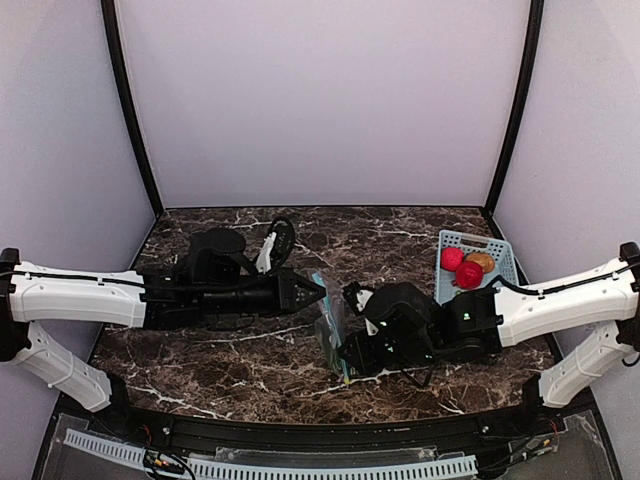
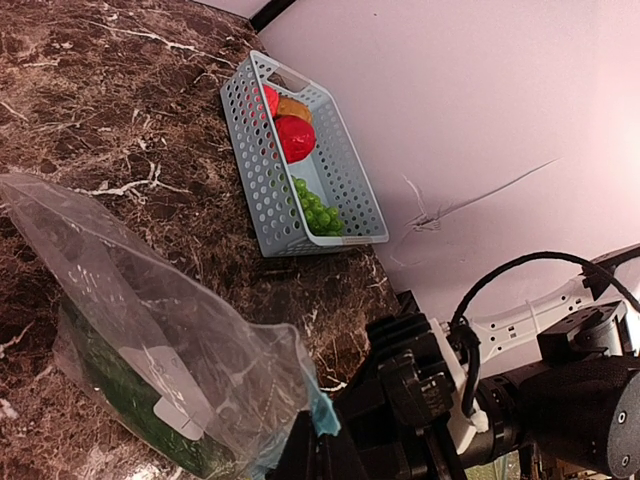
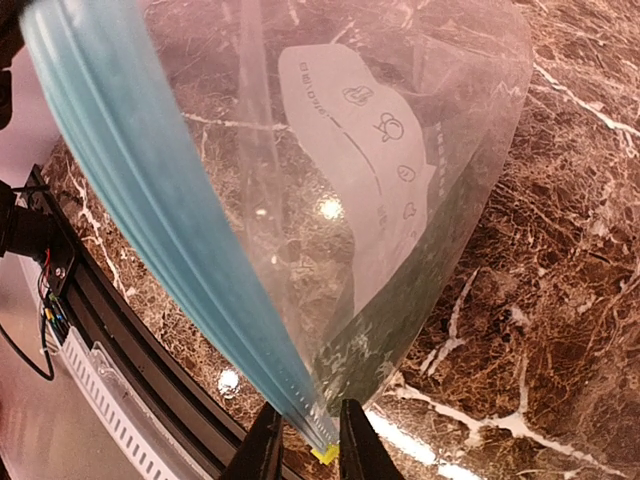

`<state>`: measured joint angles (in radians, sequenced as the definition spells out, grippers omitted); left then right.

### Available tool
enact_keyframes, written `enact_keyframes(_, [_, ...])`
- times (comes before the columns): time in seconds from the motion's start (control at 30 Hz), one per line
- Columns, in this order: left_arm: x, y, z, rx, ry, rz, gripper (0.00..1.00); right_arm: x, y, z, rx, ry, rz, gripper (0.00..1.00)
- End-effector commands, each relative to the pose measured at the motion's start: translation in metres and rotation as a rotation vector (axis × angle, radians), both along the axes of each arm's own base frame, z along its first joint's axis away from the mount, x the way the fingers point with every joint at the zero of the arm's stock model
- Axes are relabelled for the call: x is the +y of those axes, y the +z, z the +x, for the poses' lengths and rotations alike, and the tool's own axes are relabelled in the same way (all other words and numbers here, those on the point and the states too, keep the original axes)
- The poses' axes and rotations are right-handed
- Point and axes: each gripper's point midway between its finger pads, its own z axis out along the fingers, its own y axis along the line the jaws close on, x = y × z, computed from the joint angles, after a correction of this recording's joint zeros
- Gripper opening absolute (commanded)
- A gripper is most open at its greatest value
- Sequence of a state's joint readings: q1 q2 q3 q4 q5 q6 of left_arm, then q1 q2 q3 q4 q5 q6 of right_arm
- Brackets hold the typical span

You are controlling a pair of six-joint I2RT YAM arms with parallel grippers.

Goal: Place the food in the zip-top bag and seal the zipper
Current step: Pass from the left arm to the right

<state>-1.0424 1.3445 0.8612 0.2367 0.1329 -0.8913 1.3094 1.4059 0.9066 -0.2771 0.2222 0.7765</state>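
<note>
The zip-top bag (image 1: 331, 325) hangs between my arms, toward the middle of the near edge of the table (image 1: 200, 360). My right gripper (image 3: 310, 447) is open around one end of the zipper (image 3: 150, 200). My left gripper (image 2: 312, 452) looks clamped on the opposite teal corner. The food (image 2: 295, 137) sits in the basket (image 2: 255, 170) at the far right corner. My worry is that only my left gripper pinches the bag, so a tug could slip the strip free and drop the bag. My left jaw is not free to fetch fruit.

White arm shells (image 1: 75, 295), black cables (image 1: 292, 235), black-fingered right gripper (image 3: 305, 450).
</note>
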Motion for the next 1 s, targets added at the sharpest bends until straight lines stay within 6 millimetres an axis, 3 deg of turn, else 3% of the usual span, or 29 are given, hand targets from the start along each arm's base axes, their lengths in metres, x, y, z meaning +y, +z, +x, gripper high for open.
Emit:
enact_keyframes(0.0, [0.001, 0.003, 0.000, -0.003, -0.006, 0.000, 0.01, 0.001, 0.006, -0.005, -0.018, 0.022, 0.015, 0.23])
enact_keyframes(0.37, [0.001, 0.004, 0.000, -0.006, -0.004, -0.002, 0.01, -0.003, 0.004, -0.016, -0.017, 0.058, 0.028, 0.32])
enact_keyframes(0.97, [0.001, 0.006, 0.000, -0.007, -0.006, -0.004, 0.01, 0.004, -0.007, -0.011, -0.015, 0.035, -0.011, 0.28])
